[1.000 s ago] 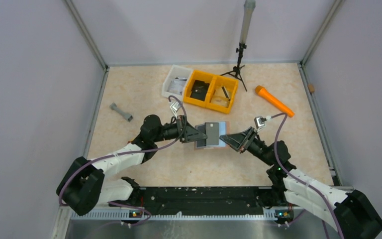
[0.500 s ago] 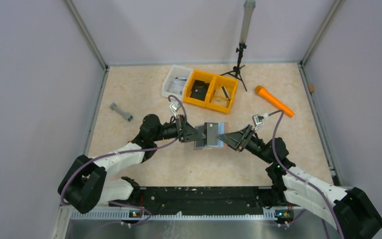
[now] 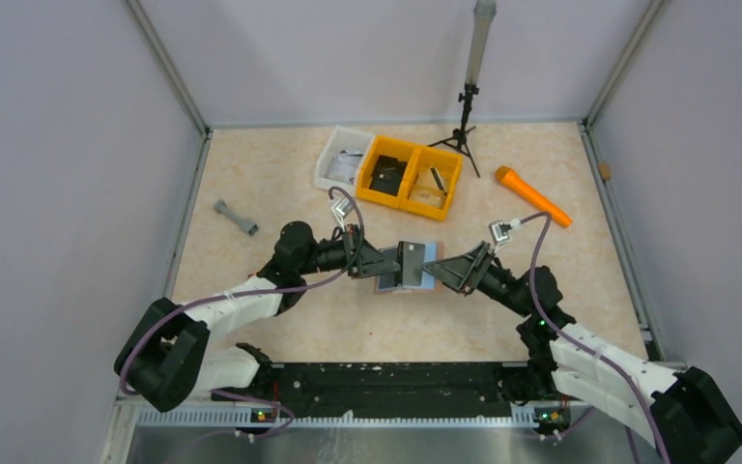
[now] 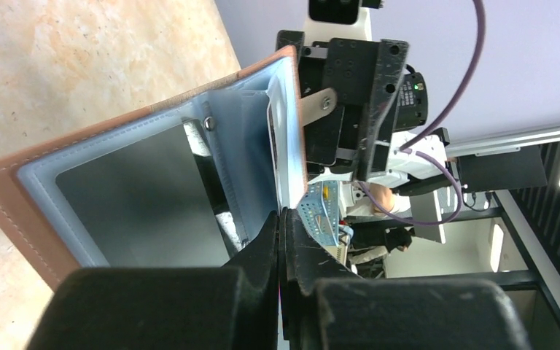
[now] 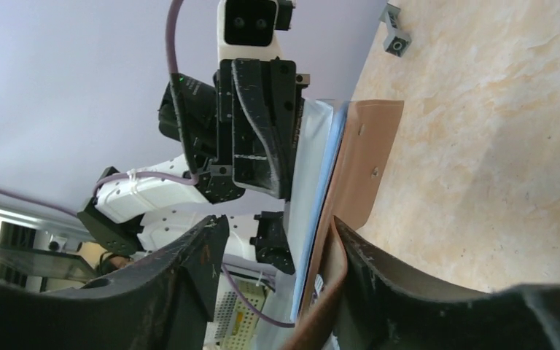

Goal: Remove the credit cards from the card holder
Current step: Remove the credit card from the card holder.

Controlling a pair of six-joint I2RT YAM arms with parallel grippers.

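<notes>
The card holder is held open above the table between both arms, reddish-brown outside and pale blue inside. A dark credit card lies on its open face. In the left wrist view a greyish card sits in the inner pocket. My left gripper is shut on the thin edge of the holder's upright flap, at the holder's left side. My right gripper is open at the holder's right edge. The flap passes between its fingers and the brown skin rests against one finger.
Two yellow bins and a white bin stand behind the holder. An orange handle-like tool lies at the back right, and a small grey piece at the left. A black tripod stands by the back wall.
My right gripper has opened, letting go of the holder's right edge, and has crept a little to the left. The left gripper stays shut on the holder.
</notes>
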